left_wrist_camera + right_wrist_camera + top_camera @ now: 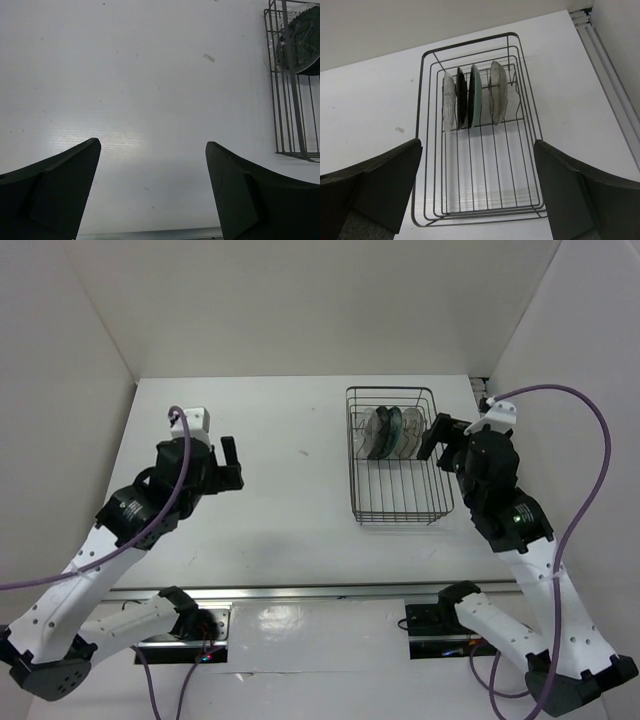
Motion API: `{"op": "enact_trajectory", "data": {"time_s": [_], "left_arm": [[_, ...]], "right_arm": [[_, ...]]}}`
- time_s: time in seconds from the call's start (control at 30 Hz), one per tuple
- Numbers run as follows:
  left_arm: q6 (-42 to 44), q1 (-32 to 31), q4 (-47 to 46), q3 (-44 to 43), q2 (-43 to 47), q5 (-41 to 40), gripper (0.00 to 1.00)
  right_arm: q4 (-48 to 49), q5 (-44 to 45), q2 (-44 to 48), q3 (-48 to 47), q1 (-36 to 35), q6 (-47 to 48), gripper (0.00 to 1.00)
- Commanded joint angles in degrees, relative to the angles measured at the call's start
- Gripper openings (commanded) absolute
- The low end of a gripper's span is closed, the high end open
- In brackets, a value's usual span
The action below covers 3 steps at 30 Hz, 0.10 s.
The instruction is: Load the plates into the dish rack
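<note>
The left arm (100, 540) rises from its base and leans forward, and the left gripper (232, 465) points inward with its fingers spread wide, holding nothing. The right arm (530, 540) bends the same way, and the right gripper (438, 438) is just as wide and empty.

From my left wrist camera, the dish rack (294, 100) ran off the right edge, so I saw only one corner and part of a dark plate (302, 40) behind the wires. From above, the plates (393, 432) were small but could be told apart. In the right wrist view they stood nearly edge-on, patterns unreadable.
</note>
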<state>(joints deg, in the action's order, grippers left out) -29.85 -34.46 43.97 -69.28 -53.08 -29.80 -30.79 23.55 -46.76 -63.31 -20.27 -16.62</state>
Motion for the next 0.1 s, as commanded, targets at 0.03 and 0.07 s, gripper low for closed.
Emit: {"op": "enact_trajectory", "data": {"time_s": [0.03, 0.07], "left_arm": [[1.02, 0.0, -3.1, 0.72, 0.43, -1.84, 1.0], [1.02, 0.0, -3.1, 0.72, 0.96, -1.84, 1.0]], "right_arm": [[-0.5, 3.42, -0.79, -0.85, -2.05, 0.71, 1.0], [-1.03, 3.43, -1.31, -0.85, -2.75, 1.24, 1.0]]}}
